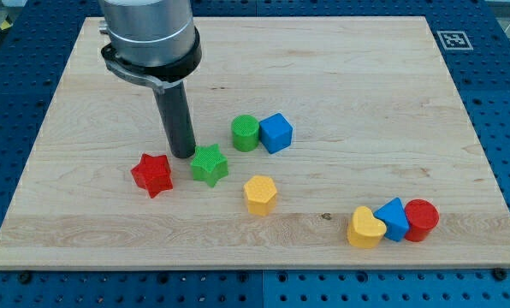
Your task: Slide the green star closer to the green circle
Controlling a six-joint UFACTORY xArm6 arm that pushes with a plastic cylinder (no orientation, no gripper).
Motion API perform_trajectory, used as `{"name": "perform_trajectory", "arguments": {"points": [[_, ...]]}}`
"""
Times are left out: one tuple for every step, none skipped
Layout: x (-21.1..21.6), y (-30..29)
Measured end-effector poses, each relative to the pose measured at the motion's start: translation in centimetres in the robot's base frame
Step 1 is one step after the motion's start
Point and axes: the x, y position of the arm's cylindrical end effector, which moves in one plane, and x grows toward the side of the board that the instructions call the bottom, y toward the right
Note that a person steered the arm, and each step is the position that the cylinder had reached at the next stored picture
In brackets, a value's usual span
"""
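The green star (210, 165) lies a little left of the board's middle. The green circle (246, 133) stands just up and to the right of it, a small gap apart, touching a blue cube (275, 133) on its right. My tip (183, 155) rests on the board right at the star's upper left edge, between the star and the red star (152, 174). The rod rises from there to the grey arm housing (148, 34) at the view's top.
A yellow hexagon block (260, 194) lies below and right of the green star. At the lower right sit a yellow heart (365, 228), a blue triangle-like block (394, 219) and a red cylinder (422, 219), touching in a row. The wooden board (366, 85) has a marker tag (453, 38) just outside its top right corner.
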Motion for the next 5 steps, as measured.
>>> {"name": "perform_trajectory", "arguments": {"points": [[2.3, 0.0], [3.9, 0.0], [6.0, 0.0], [6.5, 0.4], [5.8, 1.9]]}}
